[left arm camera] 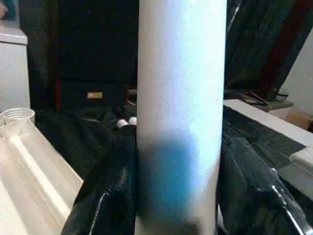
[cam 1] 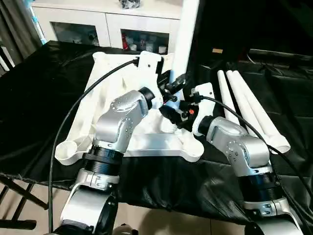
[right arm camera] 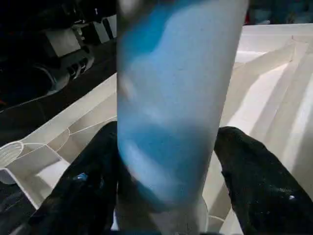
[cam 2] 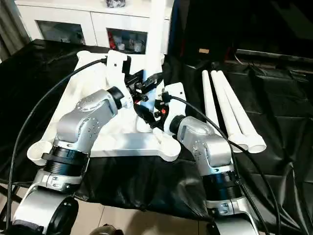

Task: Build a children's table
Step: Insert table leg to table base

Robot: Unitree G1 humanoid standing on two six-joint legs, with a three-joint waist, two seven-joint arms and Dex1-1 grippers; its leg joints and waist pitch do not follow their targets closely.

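Note:
The white table top (cam 1: 93, 103) lies upside down on the black-covered bench, ribs and round corner sockets facing up. One white leg (cam 1: 188, 44) stands upright from a socket near the top's right side. My left gripper (cam 1: 176, 88) is open around this leg; in the left wrist view its black fingers (left arm camera: 107, 196) stand on both sides of the tube (left arm camera: 181, 73). My right gripper (cam 1: 171, 115) sits lower on the same leg (right arm camera: 181, 73), just above the socket, straddling it. Three more legs (cam 1: 249, 107) lie side by side to the right.
A white cabinet with glass doors (cam 1: 107, 24) stands behind the bench. The black cloth (cam 1: 39, 98) hangs over the bench's front edge. Black cables loop from both wrists across the table top. A dark folding frame (cam 1: 14, 196) shows at lower left.

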